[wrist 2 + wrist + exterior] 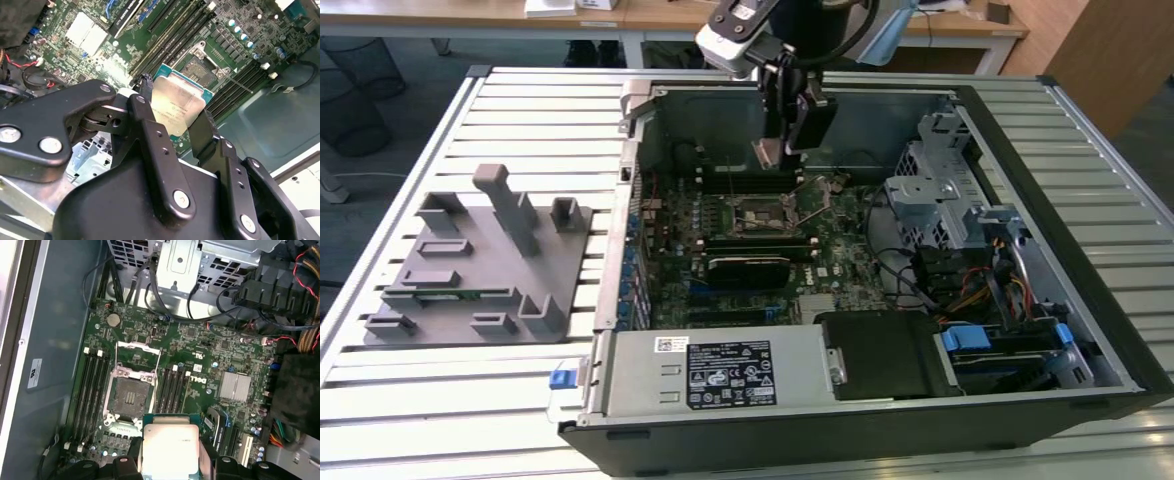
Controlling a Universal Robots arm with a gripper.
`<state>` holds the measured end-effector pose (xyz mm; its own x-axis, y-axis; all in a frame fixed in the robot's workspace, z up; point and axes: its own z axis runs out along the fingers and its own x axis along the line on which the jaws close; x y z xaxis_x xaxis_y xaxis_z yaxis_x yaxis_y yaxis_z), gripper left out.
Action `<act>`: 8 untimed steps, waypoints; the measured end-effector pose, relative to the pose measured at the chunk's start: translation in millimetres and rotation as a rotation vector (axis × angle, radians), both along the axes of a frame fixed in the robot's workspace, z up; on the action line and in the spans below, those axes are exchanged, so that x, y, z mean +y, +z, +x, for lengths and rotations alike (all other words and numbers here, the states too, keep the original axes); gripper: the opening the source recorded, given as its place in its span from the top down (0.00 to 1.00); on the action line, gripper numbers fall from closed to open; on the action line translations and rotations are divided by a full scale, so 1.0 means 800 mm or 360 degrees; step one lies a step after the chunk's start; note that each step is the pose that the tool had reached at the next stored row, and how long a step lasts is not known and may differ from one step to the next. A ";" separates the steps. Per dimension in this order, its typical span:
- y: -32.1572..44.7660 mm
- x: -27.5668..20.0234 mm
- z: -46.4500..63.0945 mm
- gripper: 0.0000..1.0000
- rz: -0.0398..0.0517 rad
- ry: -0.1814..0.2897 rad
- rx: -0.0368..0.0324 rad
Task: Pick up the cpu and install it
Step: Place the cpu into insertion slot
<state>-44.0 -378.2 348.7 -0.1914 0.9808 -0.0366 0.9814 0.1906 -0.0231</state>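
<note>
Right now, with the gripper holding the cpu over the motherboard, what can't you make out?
- Underside of the cpu: faces away from the camera in both wrist views.
- Side edges of the cpu: covered by the fingers of the gripper in the second wrist view.
- Part of the socket: hidden behind the cpu in the second wrist view.
- Contacts in the socket: too small in the exterior view.

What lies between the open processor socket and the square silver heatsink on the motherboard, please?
In the first wrist view, a bank of black memory slots runs between the socket and the heatsink.
</note>
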 end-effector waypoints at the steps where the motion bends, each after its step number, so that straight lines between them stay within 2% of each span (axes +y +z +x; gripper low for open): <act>1: -0.0009 0.0000 0.000 0.46 0.0000 0.0000 0.0000; 8: -0.0071 0.0000 0.000 0.46 0.0000 0.0000 -0.0001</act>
<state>-44.0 -378.2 343.0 -0.1913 0.9808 -0.0367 0.9814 0.1906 -0.0222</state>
